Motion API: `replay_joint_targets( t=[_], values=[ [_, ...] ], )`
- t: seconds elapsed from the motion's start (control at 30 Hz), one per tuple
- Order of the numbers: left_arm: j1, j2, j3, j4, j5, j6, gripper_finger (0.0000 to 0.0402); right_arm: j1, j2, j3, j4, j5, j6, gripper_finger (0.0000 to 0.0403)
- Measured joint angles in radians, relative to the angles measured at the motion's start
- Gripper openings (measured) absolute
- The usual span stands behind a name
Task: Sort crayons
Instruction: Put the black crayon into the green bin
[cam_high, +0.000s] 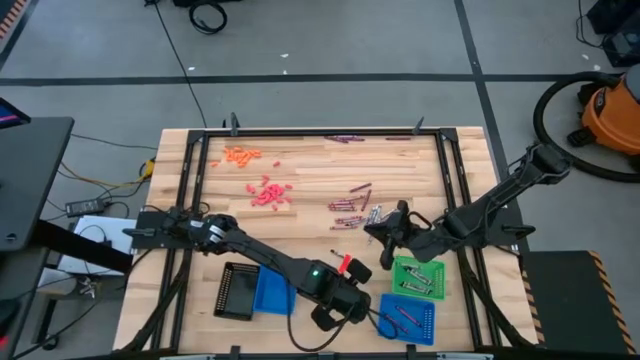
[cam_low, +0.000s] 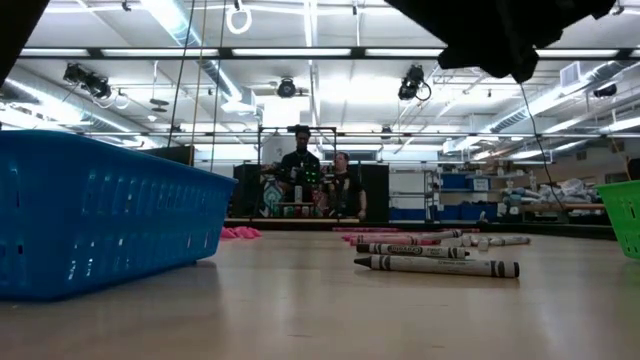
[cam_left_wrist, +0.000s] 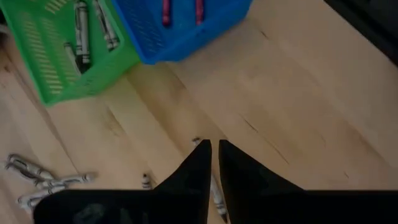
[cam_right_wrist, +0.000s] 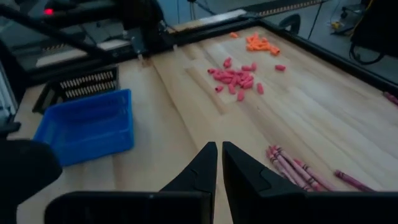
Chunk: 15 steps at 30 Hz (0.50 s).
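Roughly L→R on the table: short orange pieces (cam_high: 240, 154) in the far-left corner, short red-pink pieces (cam_high: 268, 192) toward mid. Black tray (cam_high: 237, 291) and blue tray (cam_high: 272, 292) touch at the near edge. Left gripper (cam_left_wrist: 214, 144) is low over bare wood beside them, fingers together. A grey crayon (cam_left_wrist: 216, 198) shows at the tips; can't tell if it's pinched. Purple crayons (cam_high: 350, 200) lie mid-table. Right gripper (cam_right_wrist: 219, 146) is next to them, fingers together, nothing in it. Green tray (cam_high: 420, 277) holds grey crayons. 2nd blue tray (cam_high: 408, 318) holds pink ones.
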Motion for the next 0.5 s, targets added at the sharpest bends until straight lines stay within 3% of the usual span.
replay_joint_targets(
  t=[0.2,0.5],
  values=[
    [-0.003,0.0,0.0,-0.064,-0.004,-0.041,0.0038,-0.001,0.076,0.097,-0.07,-0.038,0.007,0.0034],
    [-0.034,-0.021,-0.007,-0.143,-0.021,-0.104,0.0038,0.009,0.082,0.164,-0.233,-0.022,0.06,0.0034]
  ],
)
